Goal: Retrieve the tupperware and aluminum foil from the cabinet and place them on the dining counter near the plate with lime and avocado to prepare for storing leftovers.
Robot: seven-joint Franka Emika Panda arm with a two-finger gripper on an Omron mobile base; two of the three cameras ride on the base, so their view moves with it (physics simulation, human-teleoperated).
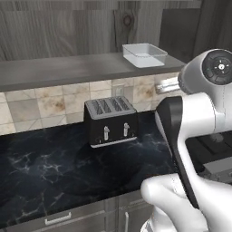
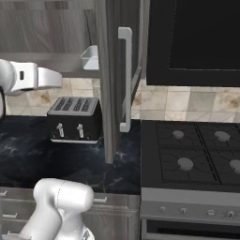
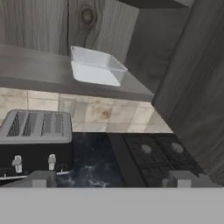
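**A:** Where is the pale grey-white rectangular plastic tupperware (image 1: 144,55)?

**B:** On the thick grey shelf board of the grey wood-grain cabinet (image 1: 59,69), near the board's right end, sitting upright and open-topped. From the right base camera the open cabinet door (image 2: 115,79) with its long pale handle covers most of it, so just one corner (image 2: 90,57) pokes out past the door's edge.

**A:** And the gripper?

**B:** The hand camera shows its two pale grey finger tips at the bottom, one at the left (image 3: 40,179) and one at the right (image 3: 181,178), so the gripper (image 3: 110,179) stands spread as wide as it goes with nothing between the jaws. It sits well below and short of the tub, apart from it.

**A:** What is under the shelf?

**B:** A black four-slot toaster (image 1: 111,120) with two silver levers, on the black white-veined marble worktop (image 1: 50,172), against beige tiles. To its right is a black gas stove (image 2: 197,157); its right burners are cut off by the frame edge.

**A:** Anything hard to make out?

**B:** The white arm (image 1: 195,136) blocks the right side of the left base view, hiding the shelf's far end and part of the stove. The shelf's contents left of the tub look bare, though the upper cabinet is cropped.
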